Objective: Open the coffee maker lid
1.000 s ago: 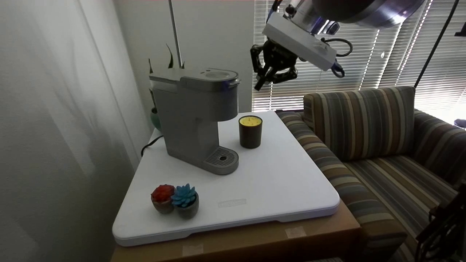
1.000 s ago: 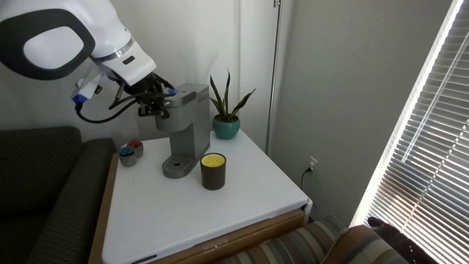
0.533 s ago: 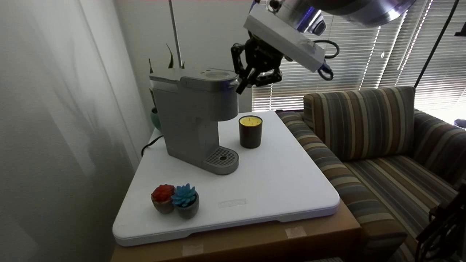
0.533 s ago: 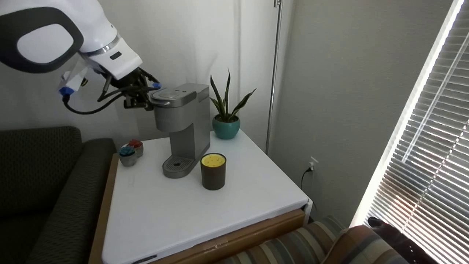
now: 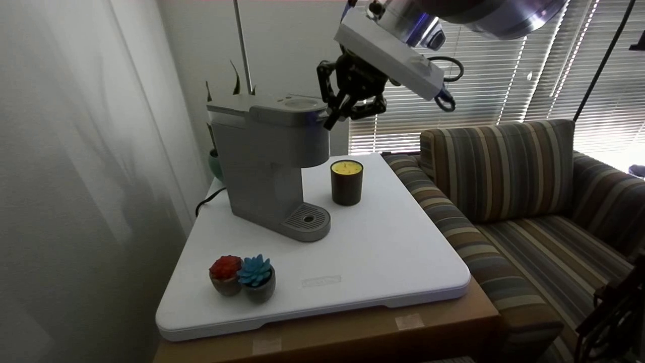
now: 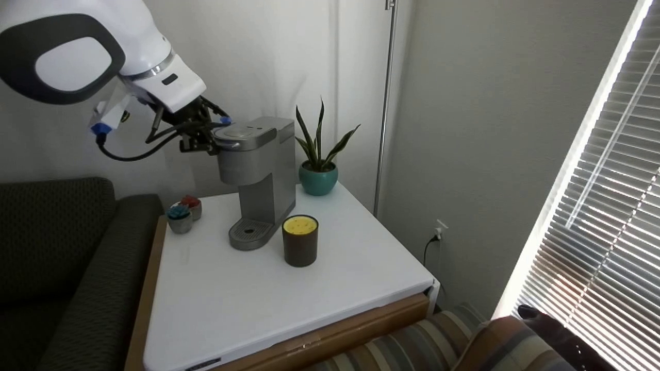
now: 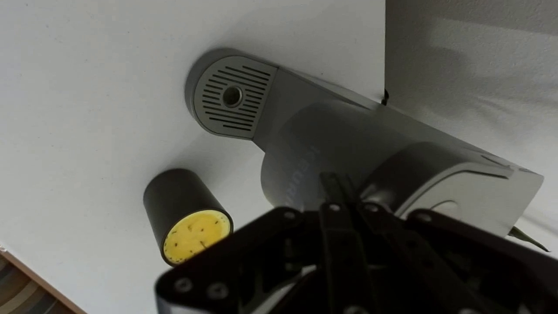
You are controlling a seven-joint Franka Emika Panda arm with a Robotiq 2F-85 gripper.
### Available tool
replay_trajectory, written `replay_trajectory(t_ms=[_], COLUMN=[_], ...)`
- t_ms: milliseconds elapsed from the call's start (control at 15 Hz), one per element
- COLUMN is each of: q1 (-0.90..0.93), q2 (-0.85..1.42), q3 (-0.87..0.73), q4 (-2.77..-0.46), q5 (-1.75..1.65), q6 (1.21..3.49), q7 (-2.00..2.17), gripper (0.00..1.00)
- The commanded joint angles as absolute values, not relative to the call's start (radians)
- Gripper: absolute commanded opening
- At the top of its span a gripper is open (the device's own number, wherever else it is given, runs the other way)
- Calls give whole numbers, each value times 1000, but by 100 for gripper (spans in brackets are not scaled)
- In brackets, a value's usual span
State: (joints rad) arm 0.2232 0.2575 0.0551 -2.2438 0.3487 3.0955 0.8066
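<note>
The gray coffee maker (image 5: 262, 171) stands upright on the white table; it also shows in an exterior view (image 6: 258, 165) and in the wrist view (image 7: 331, 135). Its lid (image 5: 289, 112) lies down flat on top, seen too in an exterior view (image 6: 250, 135) and in the wrist view (image 7: 475, 192). My gripper (image 5: 330, 122) is shut and empty, its fingertips at the lid's front handle edge, pointing down. The gripper also shows in an exterior view (image 6: 212, 148) and in the wrist view (image 7: 340, 187). I cannot tell whether the fingertips touch the handle edge or are just under it.
A dark jar with yellow top (image 5: 346, 182) stands beside the drip base. Two small potted succulents (image 5: 242, 277) sit near a table (image 5: 383, 257) edge. A teal-potted plant (image 6: 318, 175) is behind the machine. A striped armchair (image 5: 499, 201) adjoins the table.
My gripper has moved from a little way off up to the lid's front edge, with only a slight shift in the last half second. The lid and machine have not moved.
</note>
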Motion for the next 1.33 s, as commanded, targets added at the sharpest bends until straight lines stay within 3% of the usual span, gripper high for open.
replay_trajectory(t_ms=[0,1267], q1=[193,398], q2=[288,222], q3=[77,-142], q4=[-2210,-2234], q5=[359,205], q6=[3114,3236], q7=[763,800], gripper=[0,0])
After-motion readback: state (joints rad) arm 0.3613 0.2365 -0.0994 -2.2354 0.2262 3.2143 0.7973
